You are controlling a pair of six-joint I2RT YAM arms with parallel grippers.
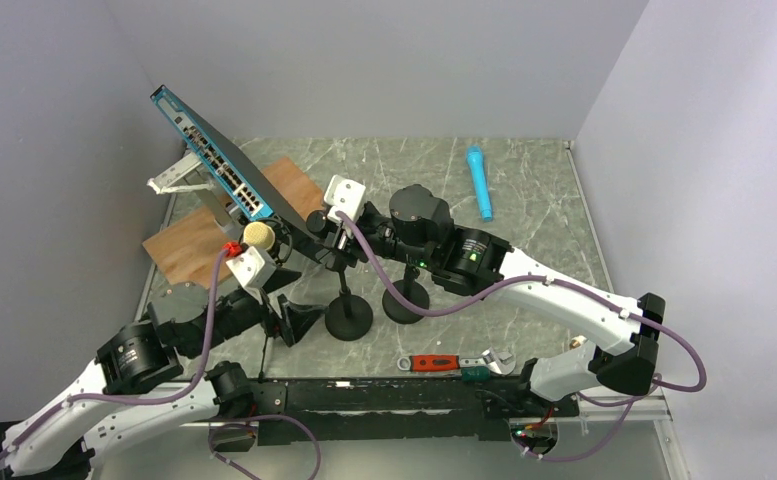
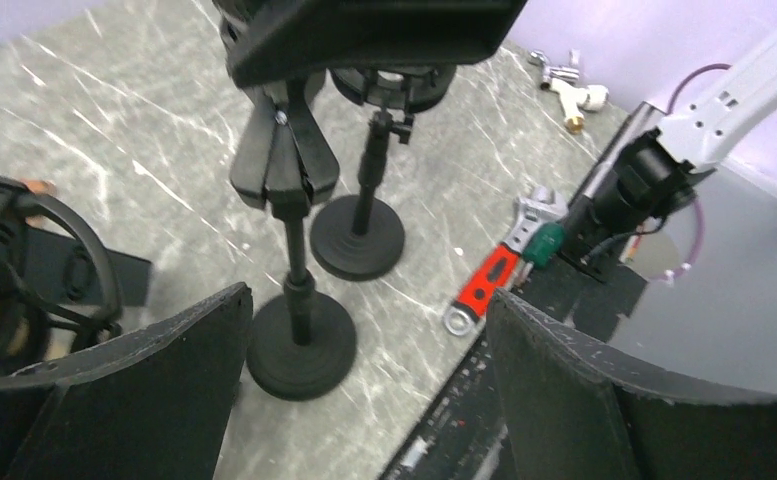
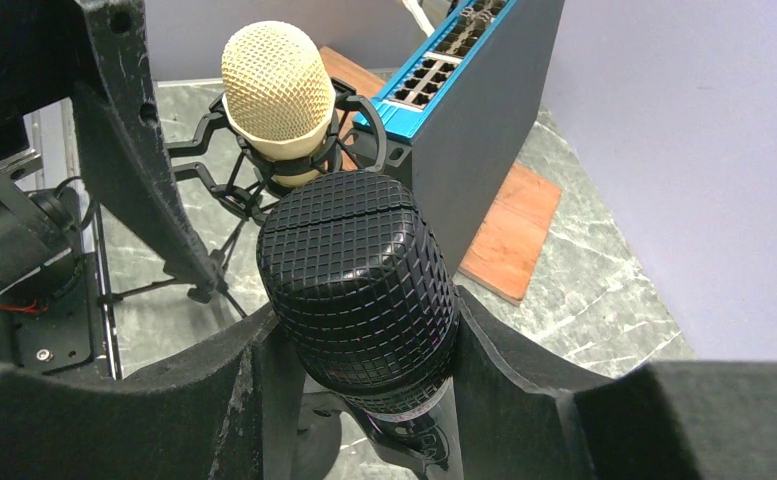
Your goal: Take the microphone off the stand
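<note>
A black microphone (image 3: pixel 356 290) with a mesh head sits in the clip (image 2: pixel 284 165) of a black stand (image 1: pixel 348 316). My right gripper (image 3: pixel 356 345) is shut on its head, one finger pressed to each side. In the top view that gripper (image 1: pixel 330 236) reaches in from the right, above the stand's pole. My left gripper (image 2: pixel 364 400) is open and high over the table, with the stand's round base (image 2: pixel 299 345) just ahead of its left finger. Nothing is between its fingers.
A beige microphone (image 3: pixel 276 90) in a shock mount stands close to the left of the black one. A second round-based stand (image 1: pixel 405 300) is to the right. A tilted network switch (image 1: pixel 209 155), wooden board (image 1: pixel 199 245), blue cylinder (image 1: pixel 479 180) and red-handled wrench (image 1: pixel 454 363) lie around.
</note>
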